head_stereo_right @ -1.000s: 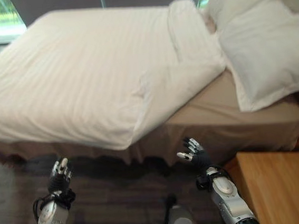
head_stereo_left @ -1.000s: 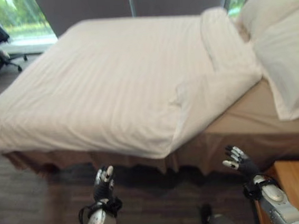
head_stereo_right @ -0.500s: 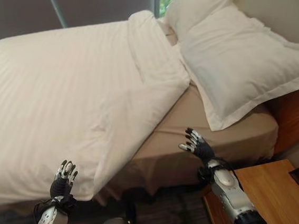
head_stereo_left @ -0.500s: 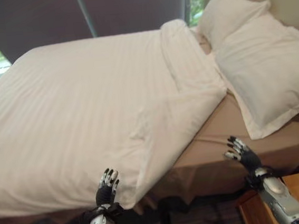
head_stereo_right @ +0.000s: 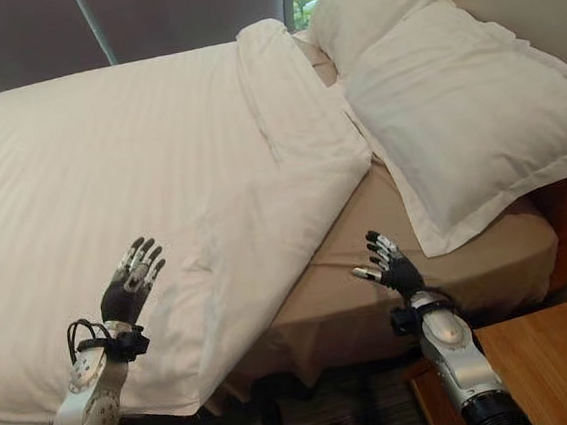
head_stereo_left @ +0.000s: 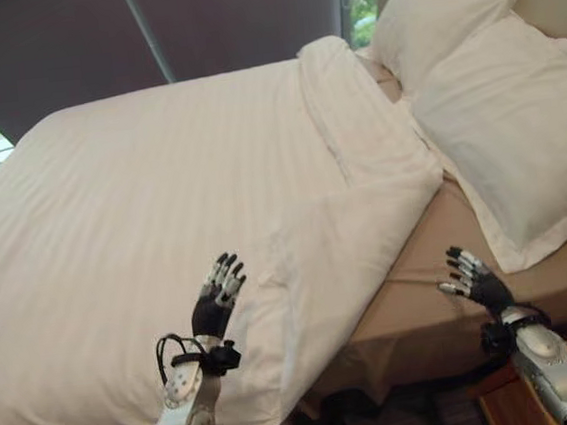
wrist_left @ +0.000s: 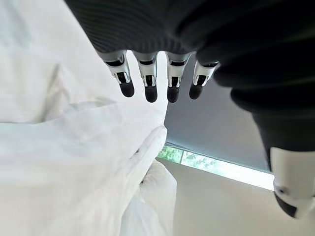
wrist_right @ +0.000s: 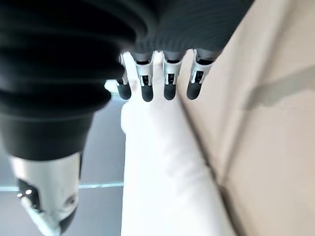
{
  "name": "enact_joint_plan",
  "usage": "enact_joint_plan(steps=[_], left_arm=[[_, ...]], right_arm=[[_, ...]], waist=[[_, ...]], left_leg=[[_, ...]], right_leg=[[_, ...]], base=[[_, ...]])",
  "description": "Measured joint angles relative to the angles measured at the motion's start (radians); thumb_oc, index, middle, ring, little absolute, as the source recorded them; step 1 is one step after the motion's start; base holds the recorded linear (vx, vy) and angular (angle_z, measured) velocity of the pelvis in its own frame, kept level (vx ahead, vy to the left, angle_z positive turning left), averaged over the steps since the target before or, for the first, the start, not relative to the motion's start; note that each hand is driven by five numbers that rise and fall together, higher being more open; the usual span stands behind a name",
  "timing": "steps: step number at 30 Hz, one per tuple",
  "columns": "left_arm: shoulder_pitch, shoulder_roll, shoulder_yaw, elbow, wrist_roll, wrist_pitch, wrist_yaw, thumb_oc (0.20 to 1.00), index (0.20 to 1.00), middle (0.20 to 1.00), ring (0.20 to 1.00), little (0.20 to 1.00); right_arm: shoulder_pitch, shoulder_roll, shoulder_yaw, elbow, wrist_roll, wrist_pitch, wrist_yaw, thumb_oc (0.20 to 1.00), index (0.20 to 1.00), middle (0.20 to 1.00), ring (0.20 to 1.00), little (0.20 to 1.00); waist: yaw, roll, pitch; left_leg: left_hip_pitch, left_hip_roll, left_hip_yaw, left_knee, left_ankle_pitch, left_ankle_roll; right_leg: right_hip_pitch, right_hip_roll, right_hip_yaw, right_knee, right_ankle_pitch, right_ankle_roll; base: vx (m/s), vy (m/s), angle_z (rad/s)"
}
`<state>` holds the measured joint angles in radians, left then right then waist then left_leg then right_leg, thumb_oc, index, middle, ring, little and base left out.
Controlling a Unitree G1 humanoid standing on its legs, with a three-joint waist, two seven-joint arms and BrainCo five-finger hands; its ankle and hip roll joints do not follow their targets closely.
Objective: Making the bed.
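Taking the folded-back corner of the white duvet (head_stereo_left: 364,215) as the landmark: well to its left the cover lies smooth and flat across the bed (head_stereo_left: 403,306), reaching toward the dark curtain (head_stereo_left: 225,22) at the far side. Just left of and below the corner, the left hand (head_stereo_left: 216,297) is raised over the duvet's near edge, fingers straight and spread, holding nothing; its wrist view shows the fingertips (wrist_left: 150,93) clear of the cloth. Half a second ago this hand sat lower, at the hanging edge, and a second ago both hands were in front of the bed's side. The camera has also swung toward the head of the bed, so part of that rise is the view shifting.

The corner itself is turned over on itself, baring the tan sheet (head_stereo_left: 440,268) to its right. Further right, the right hand (head_stereo_left: 474,280) hovers over that sheet, fingers loose and empty. Beyond it, two pillows (head_stereo_left: 517,130) lean at the headboard end.

The hands look positioned either side of the fold; taking hold and drawing it up toward the pillows seems the step ahead.
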<state>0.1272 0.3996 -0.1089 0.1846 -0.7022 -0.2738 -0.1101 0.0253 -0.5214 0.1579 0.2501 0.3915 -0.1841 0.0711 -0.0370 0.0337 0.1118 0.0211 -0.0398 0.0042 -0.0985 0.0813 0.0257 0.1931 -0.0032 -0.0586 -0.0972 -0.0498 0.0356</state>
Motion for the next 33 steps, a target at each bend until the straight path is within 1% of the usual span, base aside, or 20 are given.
enact_joint_plan(steps=[1, 3, 4, 5, 6, 7, 8, 9, 10, 11, 12, 14, 17, 21, 22, 25, 26, 28, 30, 33], left_arm=[[-0.007, 0.0, 0.006, -0.002, 0.001, 0.0, 0.015, 1.0, 1.0, 1.0, 1.0, 1.0], [-0.013, 0.004, 0.03, -0.019, 0.005, -0.002, 0.033, 1.0, 1.0, 1.0, 1.0, 1.0], [-0.024, 0.065, 0.039, -0.025, 0.066, 0.0, 0.068, 1.0, 1.0, 1.0, 1.0, 1.0], [-0.029, 0.09, 0.04, -0.023, 0.087, 0.0, 0.074, 1.0, 1.0, 1.0, 1.0, 1.0], [-0.04, 0.148, 0.051, -0.021, 0.129, 0.0, 0.091, 1.0, 1.0, 1.0, 1.0, 1.0], [-0.079, 0.226, 0.079, -0.008, 0.206, 0.004, 0.122, 1.0, 1.0, 1.0, 1.0, 1.0], [-0.114, 0.28, 0.08, 0.012, 0.242, 0.004, 0.133, 1.0, 1.0, 1.0, 1.0, 1.0], [-0.148, 0.305, 0.083, 0.03, 0.265, 0.002, 0.143, 1.0, 1.0, 1.0, 1.0, 1.0], [-0.247, 0.345, 0.07, 0.111, 0.296, -0.002, 0.156, 1.0, 1.0, 1.0, 1.0, 1.0], [-0.355, 0.384, 0.023, 0.225, 0.315, 0.004, 0.171, 1.0, 1.0, 1.0, 1.0, 1.0], [-0.402, 0.396, 0.009, 0.271, 0.315, 0.004, 0.178, 1.0, 1.0, 1.0, 1.0, 1.0], [-0.503, 0.42, -0.007, 0.379, 0.315, 0.012, 0.185, 1.0, 1.0, 1.0, 1.0, 1.0], [-0.608, 0.43, -0.049, 0.504, 0.315, 0.02, 0.185, 1.0, 1.0, 1.0, 1.0, 1.0], [-0.646, 0.429, -0.075, 0.573, 0.315, 0.028, 0.182, 1.0, 1.0, 1.0, 1.0, 1.0], [-0.662, 0.429, -0.087, 0.621, 0.328, 0.037, 0.18, 1.0, 1.0, 1.0, 1.0, 1.0], [-0.695, 0.429, -0.103, 0.687, 0.337, 0.051, 0.181, 1.0, 1.0, 1.0, 1.0, 1.0], [-0.725, 0.433, -0.12, 0.734, 0.365, 0.058, 0.181, 1.0, 1.0, 1.0, 1.0, 1.0], [-0.772, 0.449, -0.121, 0.788, 0.404, 0.074, 0.184, 1.0, 1.0, 1.0, 1.0, 1.0], [-0.793, 0.449, -0.122, 0.83, 0.424, 0.086, 0.183, 1.0, 1.0, 1.0, 1.0, 1.0], [-0.811, 0.448, -0.123, 0.86, 0.454, 0.09, 0.184, 1.0, 1.0, 1.0, 1.0, 1.0]], right_arm=[[-0.011, -0.004, 0.011, -0.001, 0.0, 0.0, -0.001, 1.0, 1.0, 1.0, 1.0, 1.0], [-0.022, -0.004, 0.021, -0.001, 0.0, 0.0, 0.002, 1.0, 1.0, 1.0, 1.0, 1.0], [-0.025, -0.004, 0.03, -0.001, 0.0, 0.0, 0.004, 1.0, 1.0, 1.0, 1.0, 1.0], [-0.025, -0.004, 0.034, -0.001, 0.0, 0.0, 0.004, 1.0, 1.0, 1.0, 1.0, 1.0], [-0.024, -0.004, 0.043, -0.002, 0.0, 0.0, 0.004, 1.0, 1.0, 1.0, 1.0, 1.0], [-0.018, -0.003, 0.049, 0.001, 0.0, 0.001, 0.007, 1.0, 1.0, 1.0, 1.0, 1.0], [-0.017, -0.001, 0.049, 0.0, 0.001, 0.005, 0.015, 1.0, 1.0, 1.0, 1.0, 1.0], [-0.017, 0.002, 0.049, -0.002, 0.001, 0.005, 0.026, 1.0, 1.0, 1.0, 1.0, 1.0], [-0.004, 0.002, 0.053, 0.002, 0.001, 0.005, 0.037, 1.0, 1.0, 1.0, 1.0, 1.0], [-0.003, 0.005, 0.068, -0.001, 0.001, 0.009, 0.053, 1.0, 1.0, 1.0, 1.0, 1.0], [0.01, 0.007, 0.077, -0.006, 0.002, 0.009, 0.061, 1.0, 1.0, 1.0, 1.0, 1.0], [0.039, 0.008, 0.09, -0.03, 0.002, 0.011, 0.085, 1.0, 1.0, 1.0, 1.0, 1.0], [0.12, 0.007, 0.08, -0.045, 0.002, 0.013, 0.09, 1.0, 1.0, 1.0, 1.0, 1.0], [0.177, 0.009, 0.056, -0.048, 0.004, 0.018, 0.091, 1.0, 1.0, 1.0, 1.0, 1.0], [0.2, 0.008, 0.042, -0.047, 0.012, 0.02, 0.091, 1.0, 1.0, 1.0, 1.0, 1.0], [0.22, 0.012, 0.025, -0.047, 0.032, 0.02, 0.09, 1.0, 1.0, 1.0, 1.0, 1.0], [0.224, 0.012, 0.025, -0.047, 0.05, 0.02, 0.09, 1.0, 1.0, 1.0, 1.0, 1.0], [0.221, 0.013, 0.026, -0.047, 0.051, 0.021, 0.09, 1.0, 1.0, 1.0, 1.0, 1.0], [0.22, 0.015, 0.039, -0.048, 0.051, 0.024, 0.093, 1.0, 1.0, 1.0, 1.0, 1.0], [0.222, 0.016, 0.047, -0.048, 0.061, 0.024, 0.095, 1.0, 1.0, 1.0, 1.0, 1.0]], waist=[[0.011, 0.0, 0.0], [0.014, -0.001, 0.0], [0.014, -0.001, -0.001], [0.013, -0.002, -0.001], [0.013, -0.004, -0.001], [0.01, -0.004, -0.001], [0.014, -0.005, -0.002], [0.013, -0.005, -0.002], [0.001, -0.006, -0.003], [0.006, -0.006, -0.004], [-0.004, -0.008, -0.005], [-0.051, -0.01, -0.008], [-0.104, -0.012, -0.011], [-0.157, -0.011, -0.011], [-0.177, -0.01, -0.011], [-0.185, -0.007, -0.011], [-0.181, -0.004, -0.011], [-0.188, 0.003, -0.007], [-0.189, 0.0, -0.006], [-0.205, -0.001, -0.003]], left_leg=[[0.0, 0.002, -0.005, 0.0, 0.0, -0.002], [-0.002, 0.004, -0.012, 0.0, 0.002, -0.003], [-0.002, 0.005, -0.012, 0.0, 0.001, -0.004], [-0.002, 0.006, -0.012, 0.0, 0.001, -0.004], [-0.003, 0.008, -0.01, 0.0, 0.0, -0.006], [-0.002, 0.011, -0.001, 0.0, -0.002, -0.008], [-0.005, 0.015, 0.007, 0.0, -0.002, -0.009], [-0.006, 0.017, 0.014, 0.0, -0.003, -0.01], [-0.002, 0.017, 0.021, 0.001, -0.004, -0.011], [-0.005, 0.023, 0.039, 0.0, -0.005, -0.013], [-0.006, 0.025, 0.054, 0.0, -0.007, -0.015], [-0.013, 0.026, 0.068, 0.0, -0.003, -0.01], [-0.02, 0.028, 0.088, 0.0, -0.004, -0.011], [-0.031, 0.033, 0.106, 0.0, -0.004, -0.011], [-0.034, 0.04, 0.123, 0.0, -0.006, -0.015], [-0.038, 0.048, 0.135, 0.0, -0.007, -0.017], [-0.045, 0.055, 0.154, 0.0, -0.008, -0.019], [-0.085, 0.063, 0.163, 0.0, -0.005, -0.028], [-0.092, 0.069, 0.18, 0.005, 0.003, -0.024], [-0.106, 0.073, 0.184, 0.005, 0.002, -0.026]], right_leg=[[0.0, 0.003, -0.003, 0.0, -0.001, -0.001], [0.001, 0.005, -0.009, 0.0, -0.001, -0.001], [-0.001, 0.007, -0.011, 0.0, -0.003, -0.005], [-0.001, 0.007, -0.01, 0.0, -0.003, -0.005], [-0.001, 0.009, -0.008, 0.0, -0.003, -0.005], [-0.008, 0.009, 0.001, 0.001, -0.003, -0.005], [-0.014, 0.012, 0.008, 0.008, -0.004, -0.005], [-0.018, 0.012, 0.017, 0.012, -0.004, -0.005], [-0.024, 0.01, 0.023, 0.012, -0.005, -0.005], [-0.036, 0.013, 0.039, 0.029, -0.009, -0.002], [-0.047, 0.014, 0.055, 0.031, -0.008, -0.002], [-0.057, 0.013, 0.07, 0.029, 0.0, -0.005], [-0.068, 0.011, 0.088, 0.028, 0.002, -0.006], [-0.075, 0.014, 0.11, 0.004, 0.023, -0.007], [-0.087, 0.019, 0.123, 0.001, 0.028, -0.01], [-0.098, 0.025, 0.135, 0.004, 0.031, -0.014], [-0.118, 0.031, 0.153, 0.015, 0.032, -0.015], [-0.161, 0.039, 0.16, 0.019, 0.04, -0.019], [-0.172, 0.043, 0.176, 0.021, 0.051, -0.016], [-0.195, 0.046, 0.179, 0.025, 0.05, -0.015]], base=[[0.03, -0.009, 0.09], [0.03, -0.004, 0.09], [0.03, -0.002, 0.05], [0.0, 0.0, 0.0], [0.03, 0.002, -0.1], [0.03, 0.001, -0.17], [0.03, -0.003, -0.25], [0.03, -0.001, -0.2], [0.03, 0.014, -0.31], [0.02, 0.017, -0.37], [0.02, 0.017, -0.4], [0.02, 0.011, -0.28], [0.01, 0.0, -0.25], [0.01, 0.007, -0.19], [-0.01, 0.007, -0.21], [-0.04, 0.001, -0.2], [-0.03, -0.009, -0.34], [-0.01, -0.012, -0.26], [-0.01, -0.007, -0.2], [-0.06, -0.005, -0.06]])
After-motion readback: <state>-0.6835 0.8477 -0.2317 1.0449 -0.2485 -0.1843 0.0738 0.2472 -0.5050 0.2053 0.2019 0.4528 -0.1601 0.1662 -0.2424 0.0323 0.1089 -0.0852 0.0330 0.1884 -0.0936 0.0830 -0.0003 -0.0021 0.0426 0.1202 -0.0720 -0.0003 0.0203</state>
